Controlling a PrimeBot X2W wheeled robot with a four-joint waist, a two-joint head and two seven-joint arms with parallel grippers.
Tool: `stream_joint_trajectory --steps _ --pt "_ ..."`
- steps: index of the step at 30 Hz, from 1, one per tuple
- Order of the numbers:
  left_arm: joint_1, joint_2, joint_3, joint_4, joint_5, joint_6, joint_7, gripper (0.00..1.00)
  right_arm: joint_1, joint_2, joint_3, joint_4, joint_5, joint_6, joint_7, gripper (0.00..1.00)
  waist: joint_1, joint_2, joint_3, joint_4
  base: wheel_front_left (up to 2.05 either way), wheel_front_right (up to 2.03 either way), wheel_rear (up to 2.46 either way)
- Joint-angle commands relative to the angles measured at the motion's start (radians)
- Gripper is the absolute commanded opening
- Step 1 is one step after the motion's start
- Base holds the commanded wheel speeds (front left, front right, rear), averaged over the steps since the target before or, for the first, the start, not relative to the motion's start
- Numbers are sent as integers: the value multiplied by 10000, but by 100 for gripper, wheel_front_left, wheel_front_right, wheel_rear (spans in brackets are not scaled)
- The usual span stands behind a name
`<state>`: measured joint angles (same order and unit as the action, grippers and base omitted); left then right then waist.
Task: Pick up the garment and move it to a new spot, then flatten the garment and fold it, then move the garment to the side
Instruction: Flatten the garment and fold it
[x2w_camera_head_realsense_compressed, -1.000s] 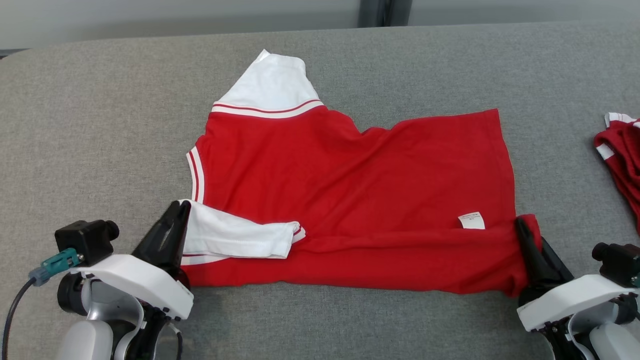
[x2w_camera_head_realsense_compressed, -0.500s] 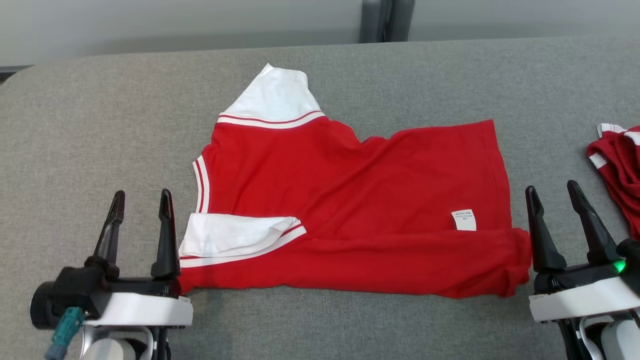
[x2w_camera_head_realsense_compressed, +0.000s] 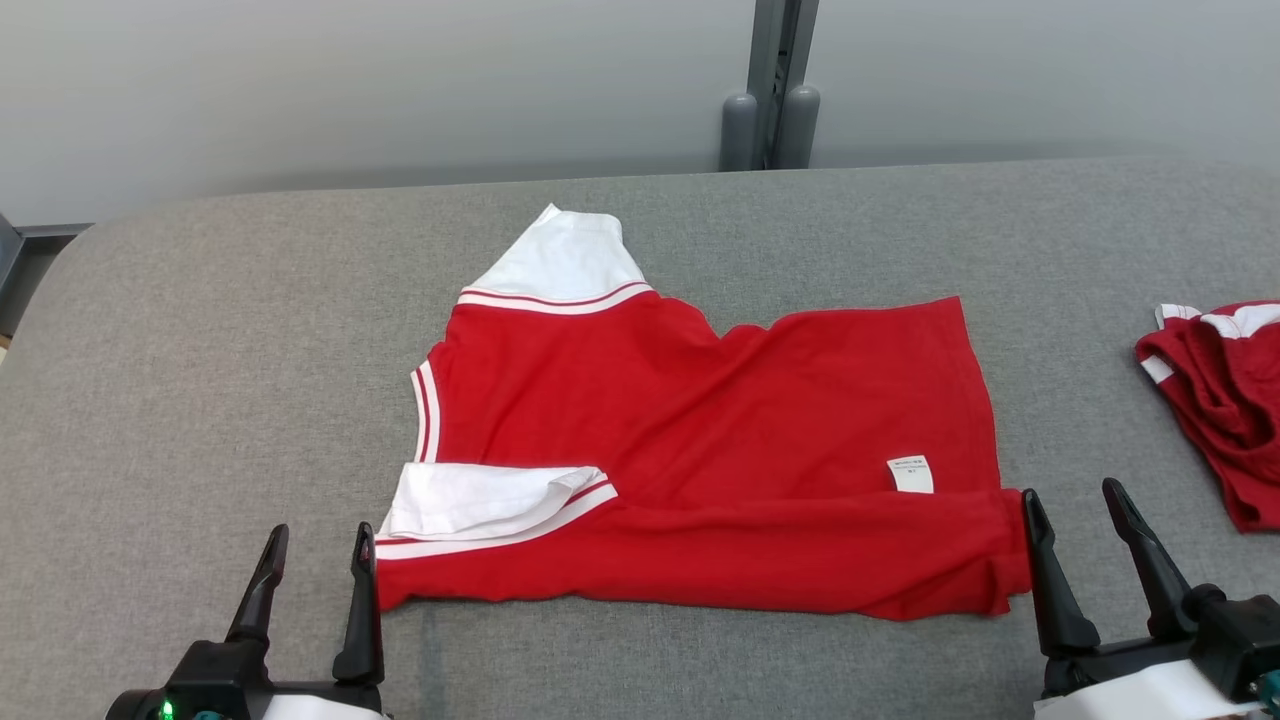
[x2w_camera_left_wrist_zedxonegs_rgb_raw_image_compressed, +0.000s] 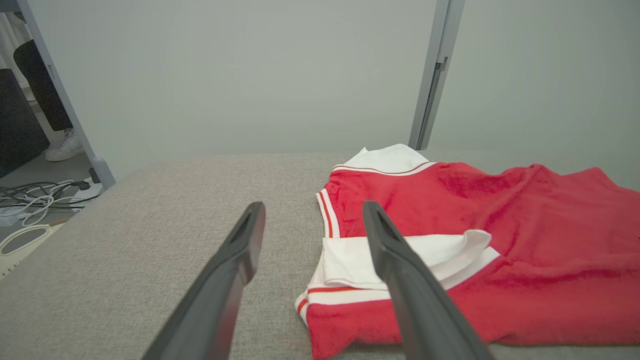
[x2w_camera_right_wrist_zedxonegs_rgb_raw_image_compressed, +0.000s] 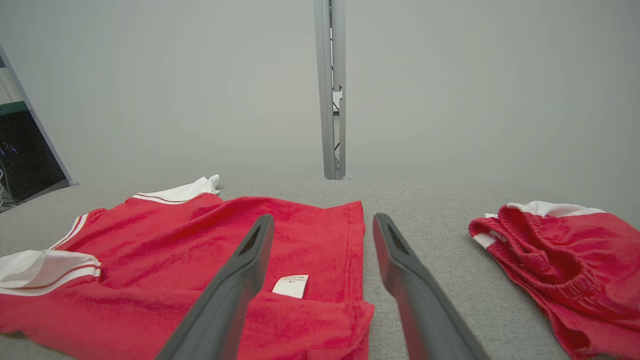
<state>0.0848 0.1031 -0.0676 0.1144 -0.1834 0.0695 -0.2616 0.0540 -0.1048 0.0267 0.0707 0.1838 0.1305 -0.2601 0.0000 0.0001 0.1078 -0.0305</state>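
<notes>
The garment (x2w_camera_head_realsense_compressed: 700, 440) is a red shirt with white sleeves, lying spread on the grey table (x2w_camera_head_realsense_compressed: 200, 350). Its near edge is folded over onto itself, with a white label (x2w_camera_head_realsense_compressed: 910, 474) showing. My left gripper (x2w_camera_head_realsense_compressed: 320, 530) stands open just beside the shirt's near left corner, nothing between its fingers. My right gripper (x2w_camera_head_realsense_compressed: 1070, 490) stands open just off the near right corner, also empty. In the left wrist view the left gripper (x2w_camera_left_wrist_zedxonegs_rgb_raw_image_compressed: 312, 206) points past the white sleeve of the garment (x2w_camera_left_wrist_zedxonegs_rgb_raw_image_compressed: 475, 225). In the right wrist view the right gripper (x2w_camera_right_wrist_zedxonegs_rgb_raw_image_compressed: 324, 219) straddles the hem of the garment (x2w_camera_right_wrist_zedxonegs_rgb_raw_image_compressed: 200, 240).
A second red garment (x2w_camera_head_realsense_compressed: 1215, 400) lies crumpled at the table's right edge, also in the right wrist view as a red bundle (x2w_camera_right_wrist_zedxonegs_rgb_raw_image_compressed: 550, 255). A grey post (x2w_camera_head_realsense_compressed: 770, 110) stands behind the table. Cables (x2w_camera_left_wrist_zedxonegs_rgb_raw_image_compressed: 35, 200) lie on the floor beyond the table's left end.
Both grippers opened, let go of the garment's near corners and drew back toward me. The folded edge stays lying on the shirt. The camera has tilted up.
</notes>
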Motion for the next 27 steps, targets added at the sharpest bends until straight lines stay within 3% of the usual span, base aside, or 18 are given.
stream_joint_trajectory --steps 1,13,27 --pt "52 11 41 35 69 -64 -39 100 64 -6 -14 4 -43 5 -72 100 0 -1 -66 -1 0 0 0" --pt "-161 15 -33 413 119 -254 -39 100 2 87 -31 219 81 5 -73 100 0 -1 -80 9 0 0 0" --pt "-761 -153 -335 2154 -625 -703 355 100 -349 317 57 2536 469 5 -71 100 0 -1 507 28 0 0 0"
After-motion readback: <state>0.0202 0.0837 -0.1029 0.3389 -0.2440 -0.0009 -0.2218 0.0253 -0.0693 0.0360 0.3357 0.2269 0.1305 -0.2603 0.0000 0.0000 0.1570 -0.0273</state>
